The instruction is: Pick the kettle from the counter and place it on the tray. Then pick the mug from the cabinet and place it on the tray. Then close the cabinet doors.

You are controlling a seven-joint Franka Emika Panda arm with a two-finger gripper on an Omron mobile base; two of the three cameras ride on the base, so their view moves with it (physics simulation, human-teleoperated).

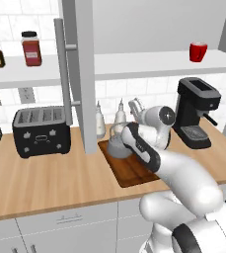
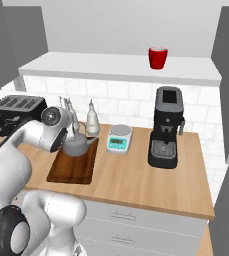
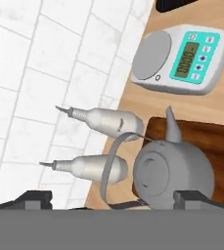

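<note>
The tool (image 3: 113,200) is spread wide with nothing in it, its two dark tips sitting either side of the kettle (image 3: 173,173) in the hand view, one out at about 9 o'clock past the arched handle and one at about 3 o'clock against the body's edge. So the kettle looks delivered: it sits on the tray (image 2: 72,167), at the back end nearest the wall, spout pointing toward the scale (image 3: 182,57) at roughly 1 o'clock in the hand view. The two white bottles (image 3: 101,141) stand just beside it against the tiles, close to that thin handle. My read is the step in hand is clearing off the kettle and going for the mug (image 2: 157,57), which is up on the cabinet (image 2: 121,67) shelf at about 1 o'clock from the kettle in the right base view, well apart from everything else. To do it well, I'd lift straight up first instead of swinging sideways, because a sideways move could snag the handle or knock a bottle. Keep the tool wide the whole way. The coffee machine (image 2: 166,127) stands below the mug, so come in above it, level with the shelf, and square up on the mug body rather than its handle. The open door (image 1: 80,74) at the left needs room too.
</note>
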